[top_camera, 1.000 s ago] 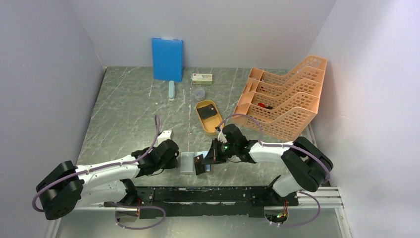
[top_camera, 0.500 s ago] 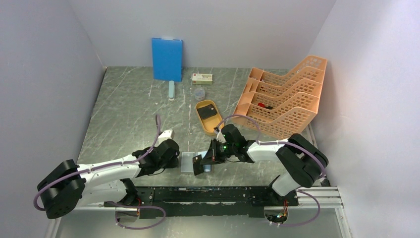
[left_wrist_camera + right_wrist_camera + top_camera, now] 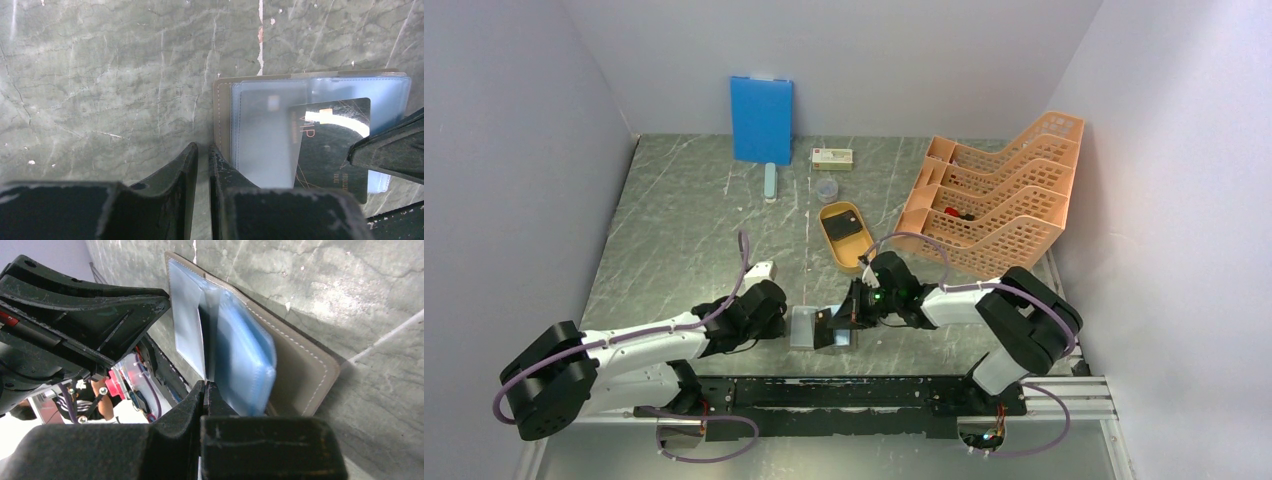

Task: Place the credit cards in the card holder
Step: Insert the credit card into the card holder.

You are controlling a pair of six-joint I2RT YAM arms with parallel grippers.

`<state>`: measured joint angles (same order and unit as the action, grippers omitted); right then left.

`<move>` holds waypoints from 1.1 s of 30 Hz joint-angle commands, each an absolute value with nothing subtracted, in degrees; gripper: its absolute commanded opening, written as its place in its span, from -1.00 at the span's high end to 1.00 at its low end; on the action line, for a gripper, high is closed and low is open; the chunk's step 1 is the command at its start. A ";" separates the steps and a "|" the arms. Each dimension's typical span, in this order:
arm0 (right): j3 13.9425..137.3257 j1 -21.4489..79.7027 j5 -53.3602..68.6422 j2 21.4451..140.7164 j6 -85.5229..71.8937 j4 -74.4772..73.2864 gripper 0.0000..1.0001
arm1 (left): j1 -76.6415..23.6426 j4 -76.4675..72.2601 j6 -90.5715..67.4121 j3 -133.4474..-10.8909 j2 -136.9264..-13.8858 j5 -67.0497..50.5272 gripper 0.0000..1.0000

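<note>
**One card partway into the holder, a second in the tray**

Top view: one card holder lies open on the grey veined table, between the two grippers. The left gripper sits at its left edge. The right gripper is clamped on one dark credit card over the holder's right half. A second card lies in the orange oval tray, well apart. Farther off are one orange mesh file rack, one flat blue board against the back wall, and one white-and-green box.

Left wrist: the holder has a taupe cover with a stitched edge and glossy bluish clear sleeves. The black, gold-lettered card's left end looks hazy beneath a sleeve. A black finger of the right gripper pinches its right corner. The left jaws stand a thin slit apart, with one finger against the holder's edge. Whether they pinch anything cannot be told.

Right wrist: the fingers are pressed together on the card, which shows edge-on as a thin dark line between two sleeves. The left gripper's black body stands just beside the holder's far flap.
</note>
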<state>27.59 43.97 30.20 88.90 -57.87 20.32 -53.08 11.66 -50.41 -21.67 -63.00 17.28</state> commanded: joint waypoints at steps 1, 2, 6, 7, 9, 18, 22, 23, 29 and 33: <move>26.99 43.59 27.75 90.19 -58.68 21.79 1.00 | -52.82 11.45 -51.08 -20.35 -63.22 15.47 0.60; 26.86 43.54 27.44 90.26 -58.82 21.86 1.00 | -52.89 11.36 -51.07 -20.21 -63.09 15.39 0.61; 26.30 43.57 26.51 90.43 -59.44 22.31 1.00 | -52.77 10.83 -51.28 -19.89 -63.27 15.05 0.61; 26.17 43.58 26.22 90.35 -59.56 22.32 1.00 | -52.86 10.81 -51.27 -19.87 -63.38 15.03 0.61; 25.98 43.59 25.67 90.10 -59.67 22.12 1.00 | -52.82 10.66 -51.18 -19.82 -63.52 14.93 0.61; 25.72 43.53 23.74 88.91 -59.95 21.30 1.00 | -52.82 10.63 -50.84 -19.88 -63.72 14.72 0.61; 26.03 43.54 23.78 88.77 -59.55 20.79 1.00 | -52.78 10.47 -50.80 -19.90 -63.71 14.51 0.61; 25.90 43.52 23.68 88.70 -59.65 20.90 1.00 | -52.82 10.52 -50.80 -19.94 -63.79 14.51 0.61; 25.49 43.57 23.17 88.72 -60.03 21.27 1.00 | -52.79 10.21 -50.80 -19.95 -64.07 14.36 0.62; 25.31 43.63 22.95 88.94 -60.82 21.94 1.00 | -52.83 9.46 -50.89 -19.84 -64.40 13.79 0.62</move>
